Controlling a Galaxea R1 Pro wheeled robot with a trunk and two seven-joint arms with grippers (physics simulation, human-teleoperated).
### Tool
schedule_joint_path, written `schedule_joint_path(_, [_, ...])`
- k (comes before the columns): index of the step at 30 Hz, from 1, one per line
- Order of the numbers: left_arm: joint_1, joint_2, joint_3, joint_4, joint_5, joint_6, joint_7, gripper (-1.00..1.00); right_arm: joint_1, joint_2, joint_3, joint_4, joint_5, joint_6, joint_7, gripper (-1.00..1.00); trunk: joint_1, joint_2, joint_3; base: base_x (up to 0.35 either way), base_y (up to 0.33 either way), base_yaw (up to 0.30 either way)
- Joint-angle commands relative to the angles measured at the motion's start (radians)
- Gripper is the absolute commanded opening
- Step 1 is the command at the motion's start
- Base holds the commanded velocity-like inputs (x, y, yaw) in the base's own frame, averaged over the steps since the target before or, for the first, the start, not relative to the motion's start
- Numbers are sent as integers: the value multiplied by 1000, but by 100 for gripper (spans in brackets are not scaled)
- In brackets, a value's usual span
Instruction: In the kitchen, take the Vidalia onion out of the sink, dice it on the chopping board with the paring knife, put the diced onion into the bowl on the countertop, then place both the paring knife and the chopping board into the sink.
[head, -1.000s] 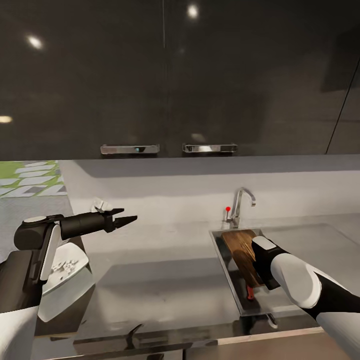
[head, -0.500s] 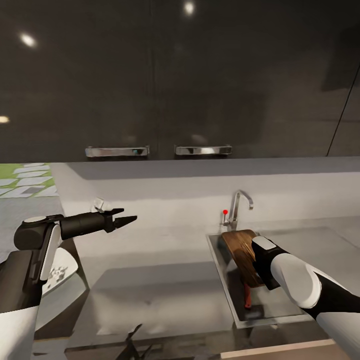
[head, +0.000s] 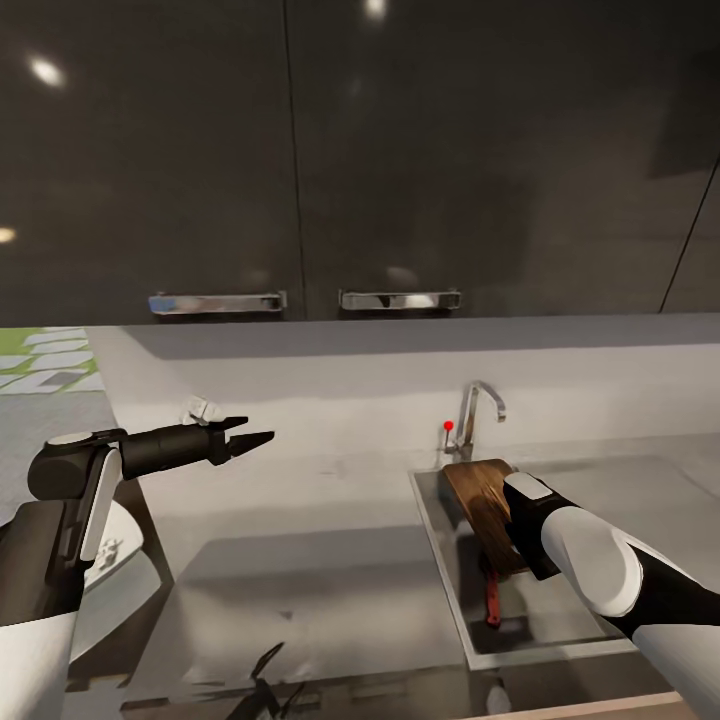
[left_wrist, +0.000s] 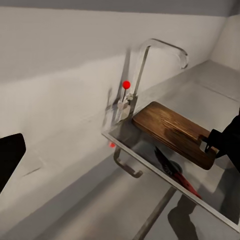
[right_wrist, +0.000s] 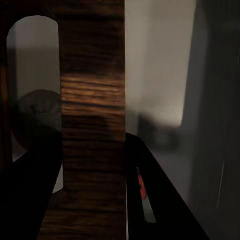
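The countertop (head: 330, 540) is a long grey glossy worktop running along a pale wall. The sink (head: 470, 630) is set into it, its basin sunk below the surface, with the chrome tap (head: 478, 405) standing at the basin's far edge, a red dot beside it. Well apart from the sink, at the worktop's opposite end, the white bowl (head: 125, 575) rests on the surface, partly hidden by the robot's arm.
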Motion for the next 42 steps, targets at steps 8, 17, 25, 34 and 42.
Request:
schedule_joint_path(8, [0, 0, 1, 0, 1, 8, -3, 100, 0, 0, 8, -1, -7, 8, -5, -100, 0, -1, -9, 7, -4, 0])
schedule_joint_path(17, [0, 0, 1, 0, 1, 8, -3, 100, 0, 0, 8, -1, -7, 7, -4, -100, 0, -1, -19, 0, 0, 0])
schedule_joint_path(25, [0, 0, -1, 0, 1, 8, -3, 100, 0, 0, 8, -1, -7, 8, -4, -100, 0, -1, -28, 0, 0, 0])
schedule_joint_path(34, [0, 0, -1, 0, 1, 8, -3, 100, 0, 0, 8, -1, -7, 7, -4, -100, 0, -1, -39, 0, 0, 0])
schedule_joint_path(42, [0, 0, -1, 0, 1, 8, -3, 100, 0, 0, 8, -1, -7, 8, -4, -100, 0, -1, -51, 0, 0, 0])
